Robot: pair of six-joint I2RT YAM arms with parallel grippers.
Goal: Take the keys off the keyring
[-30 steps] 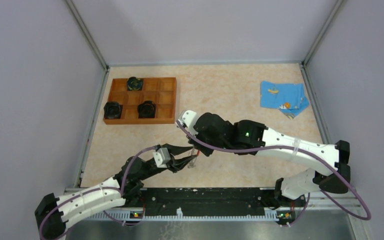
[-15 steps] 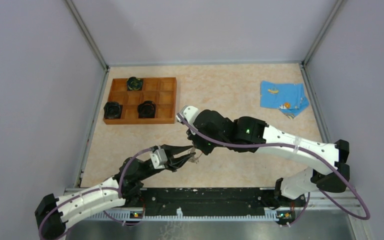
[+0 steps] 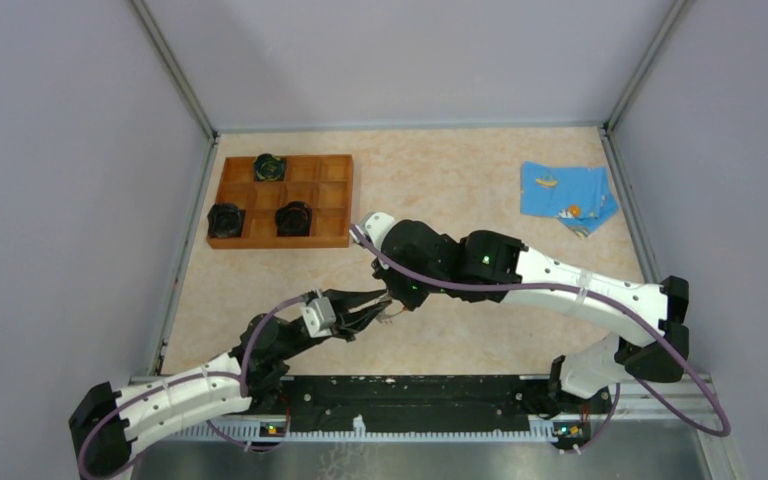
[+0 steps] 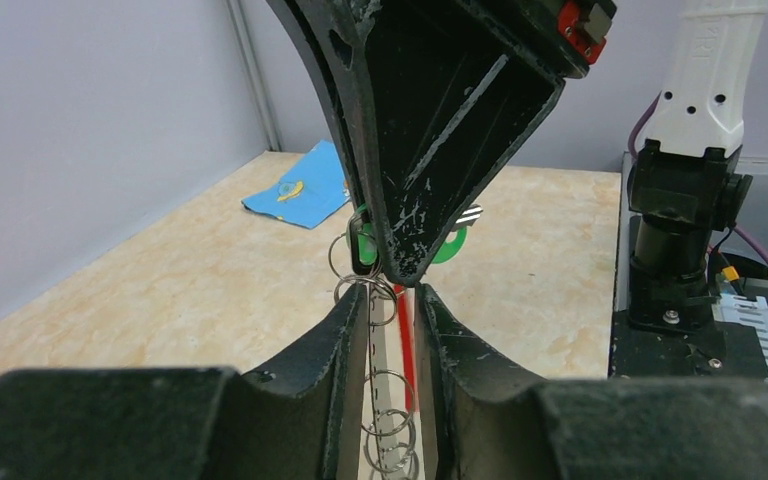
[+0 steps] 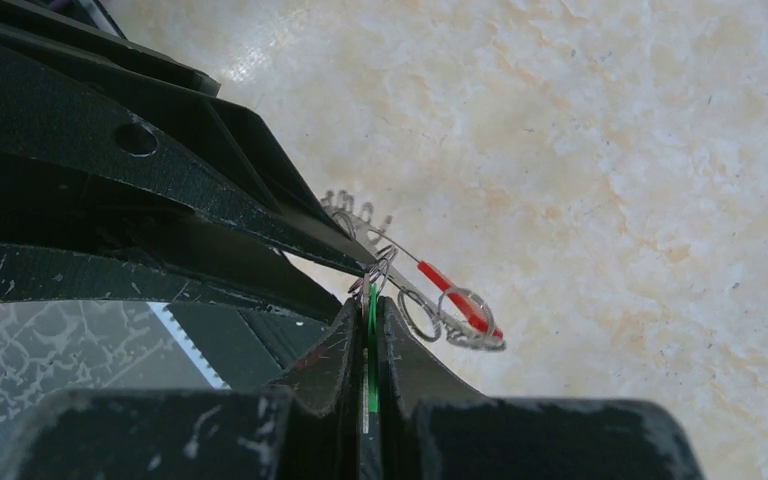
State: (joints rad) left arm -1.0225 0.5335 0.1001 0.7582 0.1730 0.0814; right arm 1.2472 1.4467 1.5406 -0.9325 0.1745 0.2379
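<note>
Right wrist view: green key [image 5: 371, 325] clamped in right gripper [image 5: 368, 300], keyring [image 5: 458, 297] just beyond.

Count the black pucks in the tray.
3 pucks: one at the far edge of the tray, one at its near-left corner, one mid-tray on the near side. The tray is fully in view, so none seem hidden.

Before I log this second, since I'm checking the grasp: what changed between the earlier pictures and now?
The left pincer narrowed around the keyring; a firm grip is not yet clear. The right arm turned its pincer slightly. Unchanged: the right pincer stays shut on the green key; tray and blue cloth unmoved.
</note>
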